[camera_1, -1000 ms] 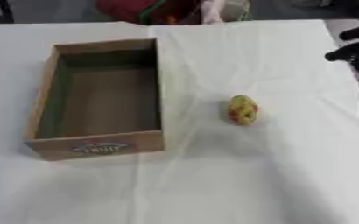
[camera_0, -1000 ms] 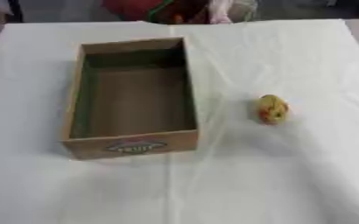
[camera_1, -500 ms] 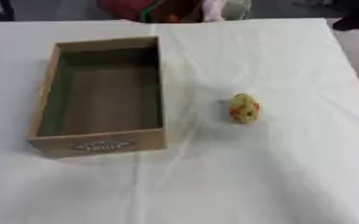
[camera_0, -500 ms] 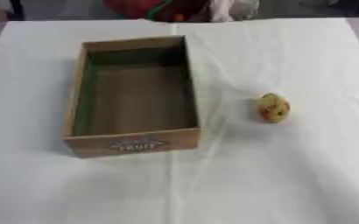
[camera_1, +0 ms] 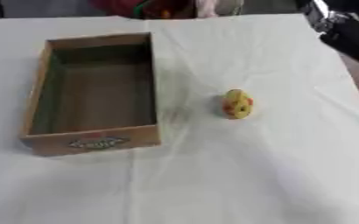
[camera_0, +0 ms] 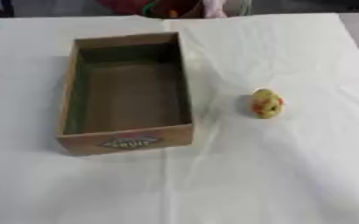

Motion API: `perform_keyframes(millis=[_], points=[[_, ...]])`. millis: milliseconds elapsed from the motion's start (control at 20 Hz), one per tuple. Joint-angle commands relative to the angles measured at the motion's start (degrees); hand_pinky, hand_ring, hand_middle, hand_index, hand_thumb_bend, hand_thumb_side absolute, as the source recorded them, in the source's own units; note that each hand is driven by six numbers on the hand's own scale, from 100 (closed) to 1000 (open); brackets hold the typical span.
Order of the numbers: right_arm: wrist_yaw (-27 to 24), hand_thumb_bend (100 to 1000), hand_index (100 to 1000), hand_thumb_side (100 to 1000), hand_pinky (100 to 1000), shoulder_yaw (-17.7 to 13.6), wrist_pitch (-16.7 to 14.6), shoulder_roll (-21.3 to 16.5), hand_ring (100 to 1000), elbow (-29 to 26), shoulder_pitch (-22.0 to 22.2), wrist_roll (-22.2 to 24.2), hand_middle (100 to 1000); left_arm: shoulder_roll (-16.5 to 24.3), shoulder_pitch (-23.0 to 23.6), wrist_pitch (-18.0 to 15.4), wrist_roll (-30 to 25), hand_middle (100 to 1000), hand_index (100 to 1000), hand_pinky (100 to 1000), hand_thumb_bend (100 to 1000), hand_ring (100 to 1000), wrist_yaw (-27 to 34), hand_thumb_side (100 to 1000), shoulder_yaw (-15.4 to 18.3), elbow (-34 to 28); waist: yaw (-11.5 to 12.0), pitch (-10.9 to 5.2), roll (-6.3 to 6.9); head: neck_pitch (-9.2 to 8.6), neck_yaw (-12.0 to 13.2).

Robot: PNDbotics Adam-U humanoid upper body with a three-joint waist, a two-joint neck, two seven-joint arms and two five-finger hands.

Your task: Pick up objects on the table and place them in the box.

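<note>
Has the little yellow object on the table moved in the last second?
No. The yellow object sits at the same spot on the white tablecloth, to the right of the cardboard box, level with its near half, as it did before.

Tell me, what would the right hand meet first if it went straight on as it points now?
Probably bare tablecloth, then perhaps the yellow object. Only a dark part of the right hand shows at the upper corner, so its line is unclear.

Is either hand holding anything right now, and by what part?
Nothing is held. The yellow object lies alone on the table, beside the box.
</note>
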Motion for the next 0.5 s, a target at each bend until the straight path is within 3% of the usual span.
perform_keyframes(millis=[50,200,500], points=[[3.0,288,901,952,721,1.6,1.5,-4.9,724,-1.1,-1.7,4.0,798,0.9,-0.4,-0.1,-0.4,485,675,378,100,394,0.1,853,-0.2,-1.1,0.1,-1.43,-0.08,0.74,-0.2],[5.0,348,923,873,741,3.8,1.4,-6.3,758,0.1,-3.4,9.8,820,0.9,-0.3,-0.1,-0.6,485,675,378,100,394,0.2,851,-0.4,-1.1,0.4,-1.62,-0.09,0.78,-0.3],[8.2,486,905,626,747,6.0,-1.4,-7.0,773,4.2,-6.7,21.4,810,1.0,-0.2,0.0,-0.8,485,675,378,100,394,0.3,851,-0.5,-1.1,0.8,-2.07,-0.08,0.23,-0.3]])
